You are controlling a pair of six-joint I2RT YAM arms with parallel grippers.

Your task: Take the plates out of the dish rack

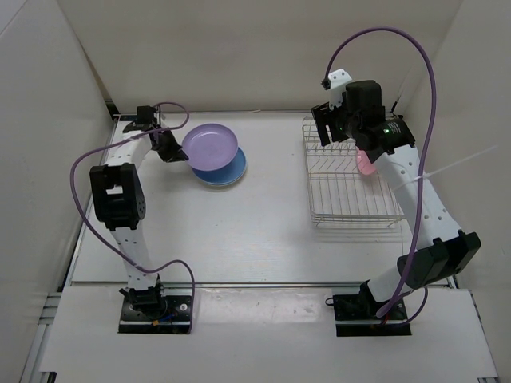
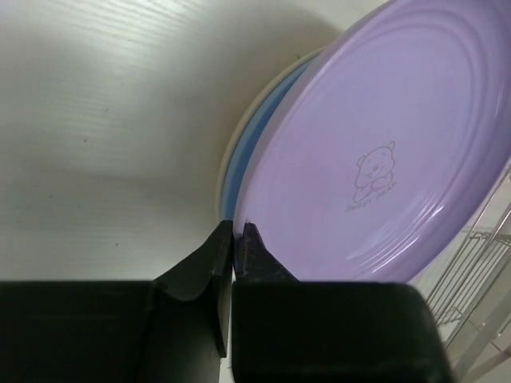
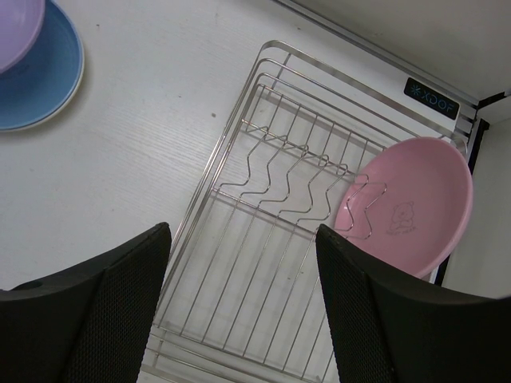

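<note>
My left gripper [image 1: 177, 153] is shut on the near rim of the light purple plate [image 1: 211, 146], holding it tilted over the blue plate [image 1: 230, 171], which lies flat on the table. In the left wrist view the jaws [image 2: 238, 231] pinch the purple plate's [image 2: 383, 159] edge, with the blue plate [image 2: 247, 152] just beneath. The pink plate [image 1: 366, 165] leans in the right side of the wire dish rack [image 1: 351, 199]. My right gripper [image 1: 326, 128] is open and empty, high above the rack's far left part. Its wrist view shows the gripper [image 3: 243, 303], the rack [image 3: 279, 263] and the pink plate [image 3: 407, 207].
White walls close in the table at the back and both sides. The rack stands near the right wall. The right wrist view also shows the blue plate [image 3: 40, 80] and purple plate [image 3: 16, 32] at its upper left.
</note>
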